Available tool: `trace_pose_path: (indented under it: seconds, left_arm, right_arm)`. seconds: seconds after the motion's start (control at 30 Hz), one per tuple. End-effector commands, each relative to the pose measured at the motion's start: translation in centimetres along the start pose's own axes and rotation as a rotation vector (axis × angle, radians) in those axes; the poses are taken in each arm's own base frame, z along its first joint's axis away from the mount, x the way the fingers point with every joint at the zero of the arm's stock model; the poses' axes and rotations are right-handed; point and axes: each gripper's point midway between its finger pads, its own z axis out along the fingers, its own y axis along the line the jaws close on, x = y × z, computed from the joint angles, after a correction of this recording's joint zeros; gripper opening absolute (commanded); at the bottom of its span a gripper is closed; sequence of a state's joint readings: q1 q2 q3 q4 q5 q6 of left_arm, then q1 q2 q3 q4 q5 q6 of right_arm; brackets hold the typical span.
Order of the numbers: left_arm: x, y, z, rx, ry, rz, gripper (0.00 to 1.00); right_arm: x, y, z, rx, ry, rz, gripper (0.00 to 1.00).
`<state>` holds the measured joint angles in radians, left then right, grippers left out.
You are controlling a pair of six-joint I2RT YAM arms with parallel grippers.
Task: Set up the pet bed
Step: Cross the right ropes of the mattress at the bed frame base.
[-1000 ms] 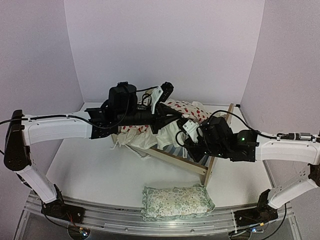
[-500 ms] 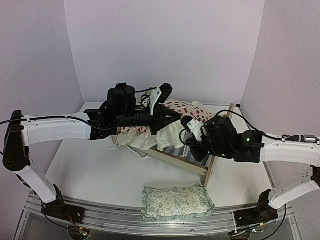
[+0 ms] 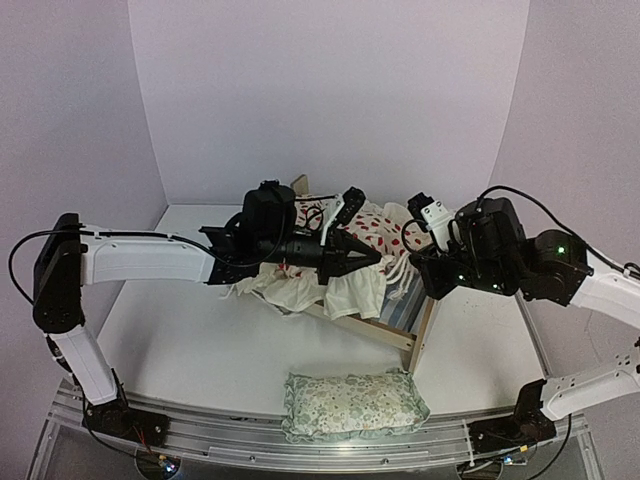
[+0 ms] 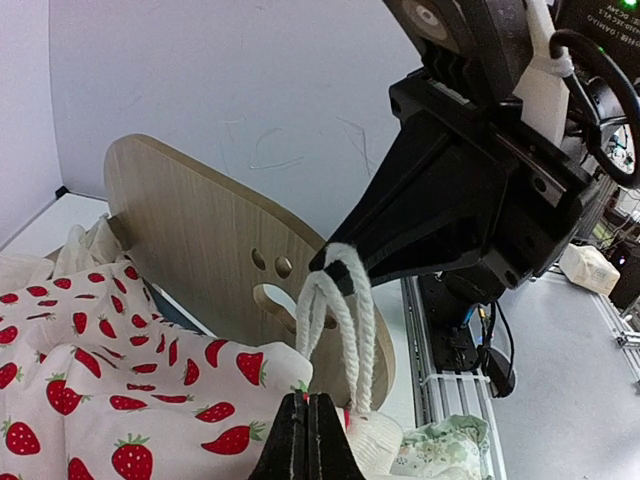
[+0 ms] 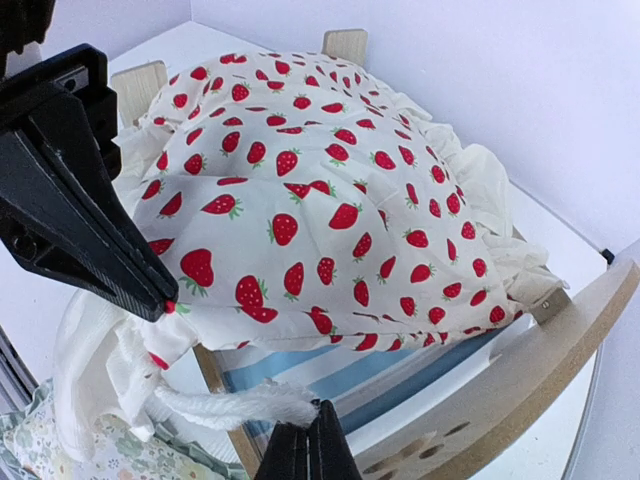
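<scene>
Light wood frames the pet bed [image 3: 372,331], which sits slanted toward the back of the white surface [image 3: 170,340]. One end is close to the rear wall, and the arched end board [image 5: 545,365] stands toward the right side. A cream cushion [image 3: 378,226] printed with red strawberries lies over the bed. Its frilled edge spills past the near side rail, and the blue-and-white striped base [image 5: 295,372] shows beneath. The left fingers [image 4: 292,450] are closed tight on the cushion's near edge. Just beside them, the right fingers [image 5: 335,455] are pinched on a white cord [image 5: 235,405] looping from the cushion. A green floral pillow [image 3: 350,403] rests at the surface's near edge, between the arm bases, apart from the bed. Bare surface shows left of the bed and between bed and pillow.
</scene>
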<state>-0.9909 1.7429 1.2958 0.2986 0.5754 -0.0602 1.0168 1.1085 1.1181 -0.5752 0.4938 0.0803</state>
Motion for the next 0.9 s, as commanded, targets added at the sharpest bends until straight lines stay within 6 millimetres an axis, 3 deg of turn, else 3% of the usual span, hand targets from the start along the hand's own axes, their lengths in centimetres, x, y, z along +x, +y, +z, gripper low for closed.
trace_pose_path:
  seconds: [0.0,0.2,0.5,0.7,0.87]
  left_arm:
    - [-2.4,-1.5,1.0,0.121,-0.063,0.001,0.01]
    - [0.1,-1.1,2.3,0.159,-0.020,-0.042,0.01]
    - [3.6,1.1,3.2,0.064,0.040,-0.113,0.06]
    - [6.1,1.8,3.1,-0.002,0.082,-0.148,0.29]
    - [6.1,2.0,1.8,-0.062,0.079,-0.159,0.38]
  right_arm:
    - [1.7,-1.5,-1.8,0.051,0.124,0.060,0.00]
    - [4.2,-2.0,-2.6,0.069,0.206,0.128,0.00]
    - [6.1,1.4,-0.4,-0.045,0.339,0.148,0.03]
    - [6.9,3.1,0.7,-0.093,0.400,0.179,0.04]
    - [7.1,2.8,0.4,-0.078,0.396,0.219,0.00]
